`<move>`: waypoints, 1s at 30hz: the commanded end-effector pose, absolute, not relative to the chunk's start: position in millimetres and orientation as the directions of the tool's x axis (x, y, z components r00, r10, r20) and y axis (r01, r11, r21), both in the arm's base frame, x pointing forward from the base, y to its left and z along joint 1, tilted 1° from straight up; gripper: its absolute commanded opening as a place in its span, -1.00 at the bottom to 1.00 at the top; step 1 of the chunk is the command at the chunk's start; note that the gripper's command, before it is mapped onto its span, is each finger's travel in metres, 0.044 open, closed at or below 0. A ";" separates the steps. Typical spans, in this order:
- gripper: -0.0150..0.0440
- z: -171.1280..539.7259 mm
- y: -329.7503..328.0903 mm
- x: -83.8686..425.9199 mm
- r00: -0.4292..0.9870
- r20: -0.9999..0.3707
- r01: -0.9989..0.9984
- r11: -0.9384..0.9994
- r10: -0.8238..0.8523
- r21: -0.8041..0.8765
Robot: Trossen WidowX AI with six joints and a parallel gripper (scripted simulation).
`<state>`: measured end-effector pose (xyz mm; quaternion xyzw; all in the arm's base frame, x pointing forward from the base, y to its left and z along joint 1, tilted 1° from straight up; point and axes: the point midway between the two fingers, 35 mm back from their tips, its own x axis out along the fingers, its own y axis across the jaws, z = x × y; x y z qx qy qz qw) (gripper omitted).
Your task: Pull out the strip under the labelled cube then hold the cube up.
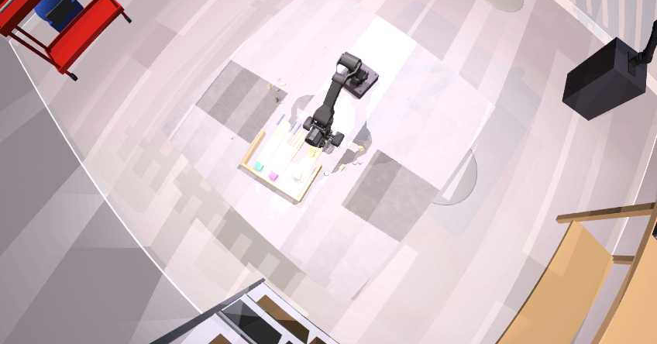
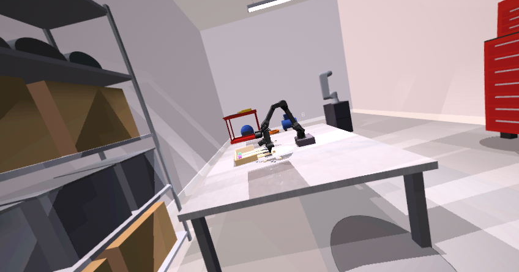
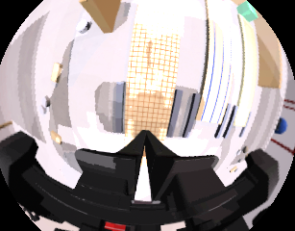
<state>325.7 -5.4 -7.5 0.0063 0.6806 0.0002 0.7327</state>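
Observation:
A strip with an orange grid [image 3: 152,72] [image 1: 314,150] runs from the open side of the wooden tray [image 1: 268,182] [image 2: 245,161]. My gripper [image 3: 145,133] [image 2: 269,151] is shut, fingertips together, over the near end of the grid strip; nothing shows between them. Whether the tips touch the strip is unclear. A blue-lined strip [image 3: 216,77] and a pale yellow strip [image 3: 250,63] lie to its right in the wrist view. A teal cube [image 1: 259,166] [image 3: 248,11], a magenta cube [image 1: 273,175] and a pale green cube [image 1: 297,175] stand toward the tray's back wall. No label is readable.
Short grey-blue guides [image 3: 120,108] [image 3: 178,113] flank the grid strip, with more beside the other strips. Small tan and grey bits, such as a tan piece [image 1: 360,148] [image 3: 57,72], lie on both sides. Wooden tray walls [image 3: 103,12] [image 3: 269,67] stand at the left and right.

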 end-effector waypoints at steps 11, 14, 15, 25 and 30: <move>-0.49 -13.6 -5.0 297.2 0.048 -0.999 0.013 1.000 0.007 0.008; -0.49 -13.9 -4.9 292.8 0.047 -0.999 0.013 1.000 0.007 0.008; -0.49 -14.0 -4.8 291.1 0.047 -0.999 0.013 1.000 0.007 0.008; -0.49 -15.0 -4.4 276.0 0.046 -0.999 0.013 1.000 0.007 0.008; -0.49 -15.4 -4.2 268.7 0.045 -0.999 0.013 1.000 0.007 0.008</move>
